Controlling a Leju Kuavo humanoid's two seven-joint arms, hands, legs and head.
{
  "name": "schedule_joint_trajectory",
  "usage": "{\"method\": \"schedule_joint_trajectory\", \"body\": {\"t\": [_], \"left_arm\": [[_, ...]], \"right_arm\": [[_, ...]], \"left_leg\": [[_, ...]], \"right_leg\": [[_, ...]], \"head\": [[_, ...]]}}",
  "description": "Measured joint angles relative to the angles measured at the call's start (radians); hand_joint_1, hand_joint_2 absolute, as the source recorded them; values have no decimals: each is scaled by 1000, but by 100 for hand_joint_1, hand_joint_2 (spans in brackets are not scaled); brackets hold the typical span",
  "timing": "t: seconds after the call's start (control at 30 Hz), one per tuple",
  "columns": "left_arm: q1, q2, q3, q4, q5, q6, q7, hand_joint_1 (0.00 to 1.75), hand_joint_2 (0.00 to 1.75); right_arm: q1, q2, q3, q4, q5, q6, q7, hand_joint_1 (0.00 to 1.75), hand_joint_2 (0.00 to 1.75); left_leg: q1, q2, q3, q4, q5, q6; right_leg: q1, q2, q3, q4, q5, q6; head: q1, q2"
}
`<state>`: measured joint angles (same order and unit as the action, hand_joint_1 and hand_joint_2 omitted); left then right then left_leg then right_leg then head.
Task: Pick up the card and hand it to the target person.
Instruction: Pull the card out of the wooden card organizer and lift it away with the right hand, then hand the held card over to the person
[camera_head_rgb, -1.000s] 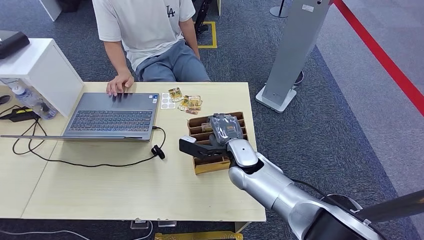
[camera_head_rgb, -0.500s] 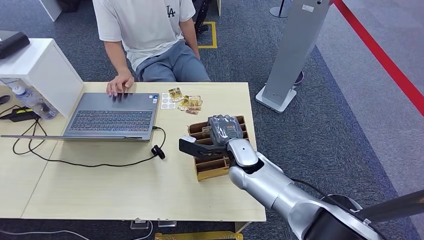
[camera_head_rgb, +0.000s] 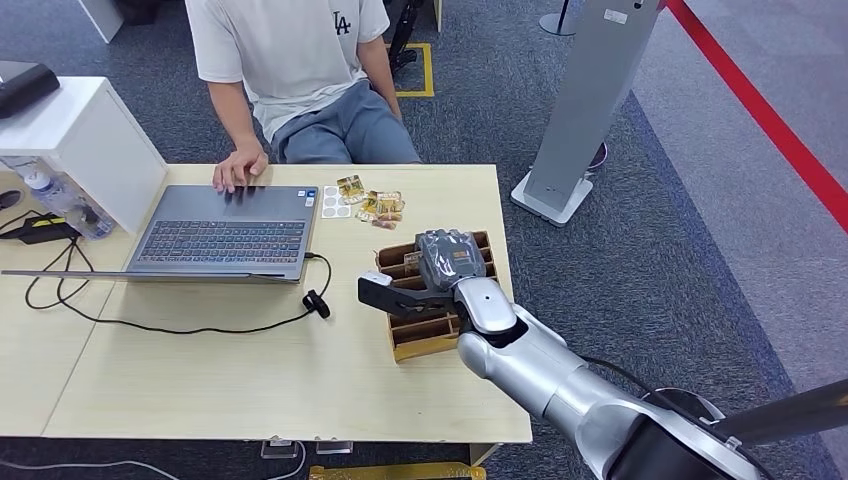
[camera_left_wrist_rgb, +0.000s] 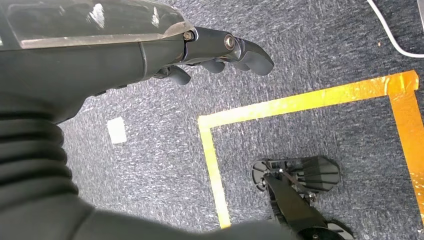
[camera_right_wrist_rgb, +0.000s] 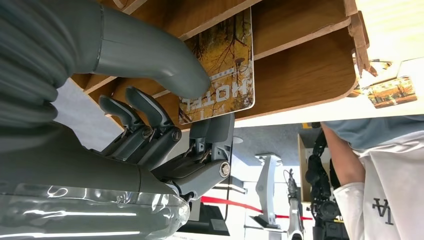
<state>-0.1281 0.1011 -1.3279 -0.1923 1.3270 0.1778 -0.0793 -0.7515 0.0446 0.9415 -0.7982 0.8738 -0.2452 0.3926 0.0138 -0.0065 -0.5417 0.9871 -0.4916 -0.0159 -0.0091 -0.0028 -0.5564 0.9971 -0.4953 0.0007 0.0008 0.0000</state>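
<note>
My right hand (camera_head_rgb: 450, 258) hovers over the far half of a wooden slotted card holder (camera_head_rgb: 425, 338) on the right part of the table. In the right wrist view a card (camera_right_wrist_rgb: 220, 65) printed with autumn trees and the word HOTEL stands in a slot of the holder (camera_right_wrist_rgb: 300, 65). The thumb (camera_right_wrist_rgb: 150, 55) presses on its face and the fingers (camera_right_wrist_rgb: 210, 135) close in behind it. The person (camera_head_rgb: 290, 60) in a white T-shirt sits at the table's far side, one hand (camera_head_rgb: 238, 168) on the laptop. My left hand (camera_left_wrist_rgb: 210, 50) hangs over the carpet, fingers loosely apart, holding nothing.
An open laptop (camera_head_rgb: 225, 232) with a black cable (camera_head_rgb: 200, 325) lies left of the holder. Several small cards and stickers (camera_head_rgb: 375, 205) lie between the holder and the person. A white box (camera_head_rgb: 80, 140) stands at the far left, and a grey floor stand (camera_head_rgb: 590, 100) at the table's right.
The wooden holder has shifted a little toward the table's near edge under my right hand. The hand itself has hardly moved.
</note>
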Motion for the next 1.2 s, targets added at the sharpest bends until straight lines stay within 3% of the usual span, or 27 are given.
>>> {"method": "schedule_joint_trajectory", "body": {"t": [0.2, 0.7, 0.87, 1.07, 1.2], "left_arm": [[2, 0, 0, 0, 10, 1, 0, 0, 175], [4, 0, 0, 0, 38, 14, 14, 0, 175], [4, 0, 0, 0, 44, 19, 17, 0, 175], [4, -1, 0, 0, 43, 19, 16, 0, 175], [4, -4, 0, 0, 40, 19, 15, 0, 175]], "right_arm": [[-13, -6, -2, -43, -3, -14, 25, 171, 175], [-41, -68, -52, -375, 40, -99, 67, 171, 175], [-7, -71, -61, -415, 50, -194, 10, 171, 175], [30, -68, -85, -408, 60, -408, -122, 171, 175], [68, -56, -132, -400, 107, -445, -229, 171, 175]], "left_leg": [[0, 0, 0, 0, 0, 0], [0, 0, 0, 0, 0, 0], [0, 0, 0, 0, 0, 0], [0, 0, 0, 0, 0, 0], [0, 0, 0, 0, 0, 0]], "right_leg": [[0, 0, 0, 0, 0, 0], [0, 0, 0, 0, 0, 0], [0, 0, 0, 0, 0, 0], [0, 0, 0, 0, 0, 0], [0, 0, 0, 0, 0, 0]], "head": [[0, 0], [0, 0], [-1, 0], [0, 0], [1, 0]]}}
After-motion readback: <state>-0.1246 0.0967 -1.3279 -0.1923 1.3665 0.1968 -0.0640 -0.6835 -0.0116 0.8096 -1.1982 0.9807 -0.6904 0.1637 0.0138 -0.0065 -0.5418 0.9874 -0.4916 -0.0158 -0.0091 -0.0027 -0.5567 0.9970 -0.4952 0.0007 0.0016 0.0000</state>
